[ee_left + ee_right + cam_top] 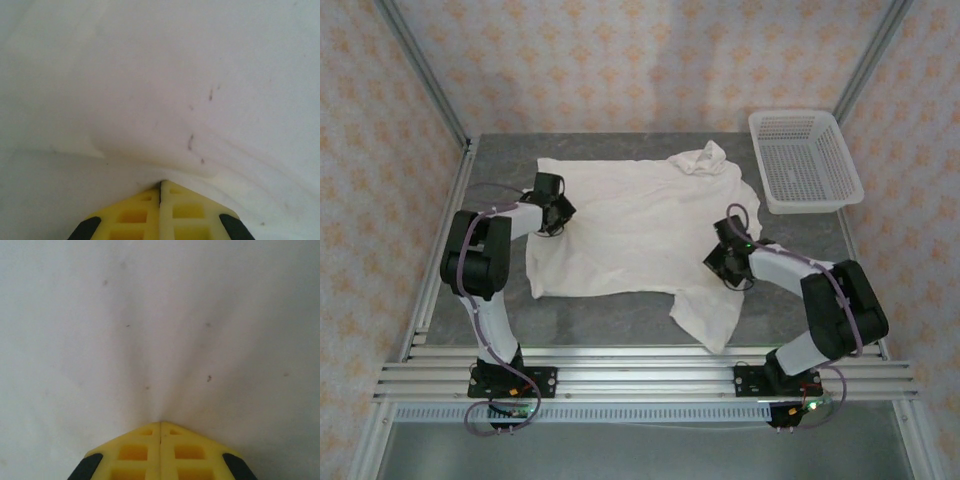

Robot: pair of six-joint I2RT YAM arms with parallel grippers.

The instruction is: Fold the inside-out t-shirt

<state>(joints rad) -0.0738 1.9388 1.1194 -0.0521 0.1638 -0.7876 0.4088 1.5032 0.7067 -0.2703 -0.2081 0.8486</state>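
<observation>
The inside-out t-shirt [640,230] lies spread on the grey table [620,320], white and mostly flat, with a bunched sleeve at the far edge and another sleeve hanging toward the near edge. My left gripper [560,212] sits at the shirt's left edge. Its yellow fingers [140,215] are shut, tips [161,184] pinching a raised fold of the t-shirt [150,75] near small dark marks [190,141]. My right gripper [723,262] is at the shirt's right side, shut [160,424], and the cloth [150,315] wrinkles outward from its tips.
A white plastic mesh basket [805,160] stands at the back right, just beyond the shirt's right sleeve. Metal frame posts run along both sides of the table. Bare grey table shows in front of the shirt and to its left.
</observation>
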